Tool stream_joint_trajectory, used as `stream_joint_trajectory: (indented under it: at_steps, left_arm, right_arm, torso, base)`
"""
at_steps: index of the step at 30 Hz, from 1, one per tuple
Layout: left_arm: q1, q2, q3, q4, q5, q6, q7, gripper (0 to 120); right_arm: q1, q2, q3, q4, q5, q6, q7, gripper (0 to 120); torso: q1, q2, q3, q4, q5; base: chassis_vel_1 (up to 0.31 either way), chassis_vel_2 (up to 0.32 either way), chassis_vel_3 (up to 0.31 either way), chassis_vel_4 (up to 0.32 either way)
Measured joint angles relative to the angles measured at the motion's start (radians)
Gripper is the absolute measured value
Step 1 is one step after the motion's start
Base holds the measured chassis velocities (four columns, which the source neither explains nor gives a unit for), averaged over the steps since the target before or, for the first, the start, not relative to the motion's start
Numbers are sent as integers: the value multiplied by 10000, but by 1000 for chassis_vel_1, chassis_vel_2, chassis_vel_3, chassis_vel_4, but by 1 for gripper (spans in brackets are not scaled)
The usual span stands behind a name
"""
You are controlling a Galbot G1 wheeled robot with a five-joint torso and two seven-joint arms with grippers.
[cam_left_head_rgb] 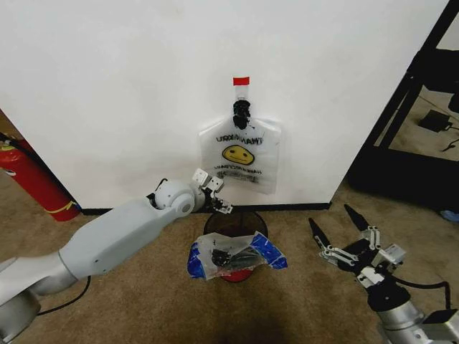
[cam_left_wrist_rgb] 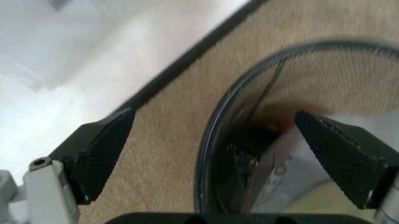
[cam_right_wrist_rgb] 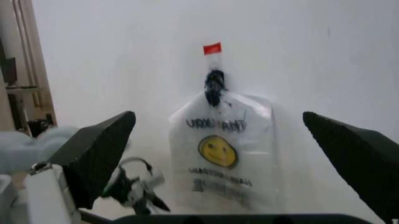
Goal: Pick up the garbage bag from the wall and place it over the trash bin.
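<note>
The garbage bag (cam_left_head_rgb: pixel 233 256), translucent with blue tape pieces, lies crumpled across the front of the trash bin (cam_left_head_rgb: pixel 247 216), a black mesh bin with a red base. My left gripper (cam_left_head_rgb: pixel 215 193) hovers open just behind and above the bin's rear rim, close to the wall (cam_left_head_rgb: pixel 107 86). The left wrist view shows its open gripper (cam_left_wrist_rgb: pixel 213 113) over the bin's rim (cam_left_wrist_rgb: pixel 215 121), with pale bag plastic (cam_left_wrist_rgb: pixel 293 182) at the side. My right gripper (cam_left_head_rgb: pixel 343 231) stands open and raised at the right, apart from the bin; in the right wrist view the right gripper (cam_right_wrist_rgb: pixel 217 116) faces the wall.
A second smiley bag (cam_left_head_rgb: pixel 240 154) with mirrored print hangs from a black hook (cam_left_head_rgb: pixel 240 111) under red tape (cam_left_head_rgb: pixel 241 80). A red fire extinguisher (cam_left_head_rgb: pixel 36 179) leans at the left. A black shelf frame (cam_left_head_rgb: pixel 409 107) stands at the right. Brown carpet surrounds the bin.
</note>
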Motion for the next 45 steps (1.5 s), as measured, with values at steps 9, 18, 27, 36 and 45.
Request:
stream_joint_trajectory:
  at_steps: [9, 18, 27, 36, 45]
  left_arm:
    - [-16, -607, 478, 961, 607, -38, 829, 86]
    - [111, -995, 280, 1555, 650, -50, 971, 55]
    - [72, -1154, 213, 1950, 592, -60, 969, 23]
    - [234, -1038, 111, 1942, 900, -78, 1034, 0]
    - [462, -918, -39, 1614, 824, -88, 862, 0]
  right_arm:
    - [113, -186, -2, 338, 71, -335, 363, 100]
    - [155, -216, -150, 161, 21, -327, 472, 100]
    - [508, -438, -530, 76, -69, -416, 848, 100]
    - [612, -402, -777, -48, -189, -473, 989, 100]
    - [628, -325, -948, -63, -285, -470, 1053, 100]
  torso:
    - [0, 2, 0, -4, 0]
    - [0, 2, 0, -1, 0]
    - [0, 2, 0, -1, 1]
    - [-1, 2, -2, -3, -3]
    - [-1, 2, -2, -2, -2]
  base:
    - [0, 0, 0, 0]
    - [0, 0, 0, 0]
    - [0, 0, 0, 0]
    - [0, 0, 0, 0]
    - [0, 0, 0, 0]
